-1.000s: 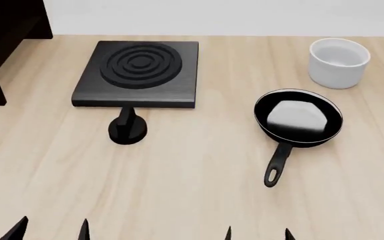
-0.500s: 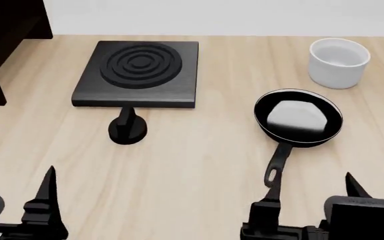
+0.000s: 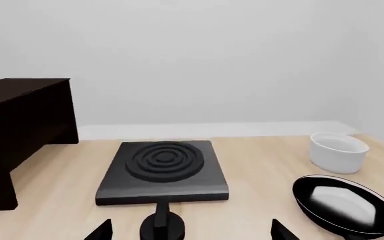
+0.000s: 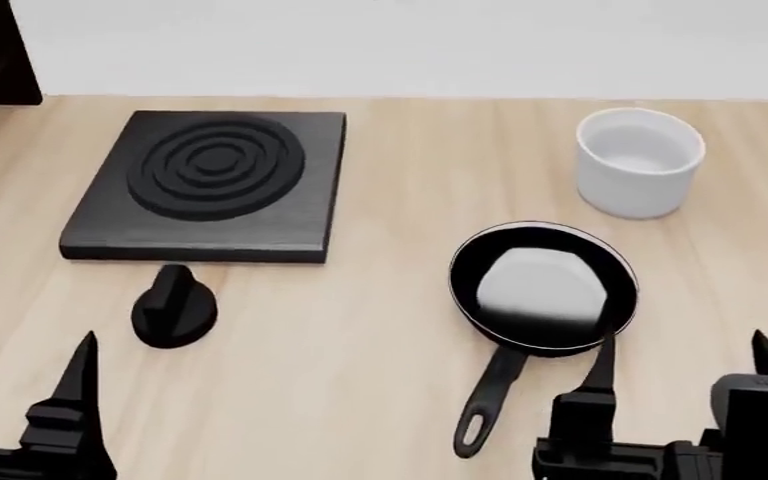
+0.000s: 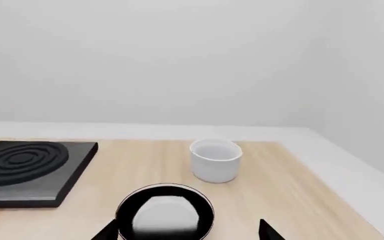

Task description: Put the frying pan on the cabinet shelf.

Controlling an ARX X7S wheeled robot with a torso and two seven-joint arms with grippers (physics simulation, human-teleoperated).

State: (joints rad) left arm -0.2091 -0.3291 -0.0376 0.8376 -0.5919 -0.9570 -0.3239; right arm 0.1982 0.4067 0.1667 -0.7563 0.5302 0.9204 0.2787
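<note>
The pan (image 4: 544, 287) sits flat on the wooden table (image 4: 357, 330), right of centre, its handle pointing toward the near edge, with the right gripper (image 4: 684, 370) just in front of it, jaws spread wide and holding nothing, one fingertip (image 4: 604, 365) just beside the near rim. The left gripper (image 3: 188, 231) hangs open too, well apart from the pan, near the knob (image 4: 175, 307) in front of the burner (image 4: 211, 185). A white cup (image 4: 639, 162) stands beyond the pan, and a dark cabinet (image 3: 18, 135) stands at the far left
</note>
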